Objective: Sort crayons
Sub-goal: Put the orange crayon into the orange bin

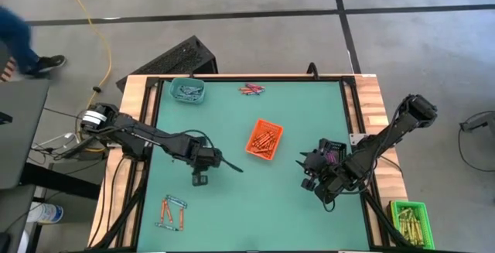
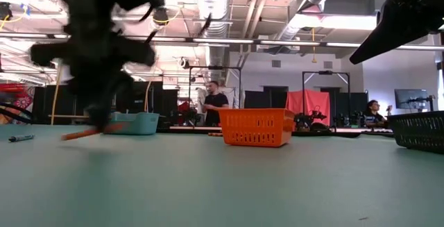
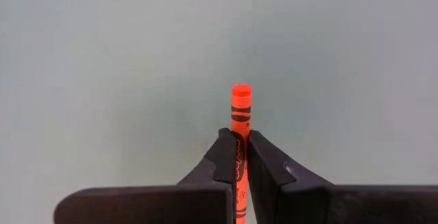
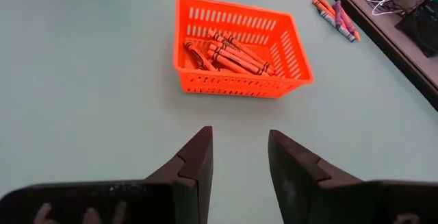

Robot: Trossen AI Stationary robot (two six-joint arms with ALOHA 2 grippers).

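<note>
Left wrist view shows a slim orange-red wax crayon [image 3: 241,125] pinched in the left tool [image 3: 235,157]; high view hides it; right tool [image 4: 239,157] gapes empty.

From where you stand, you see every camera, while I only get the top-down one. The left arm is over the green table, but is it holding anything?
Observer: Yes. In its wrist view the left gripper is shut on an orange crayon.
Operator: Where would that one belong?
Observer: Probably the orange basket; the right wrist view shows orange crayons lying inside it.
Operator: And is the right arm carrying something too?
Observer: No. The right gripper is open, with only bare green table between its fingers.
</note>
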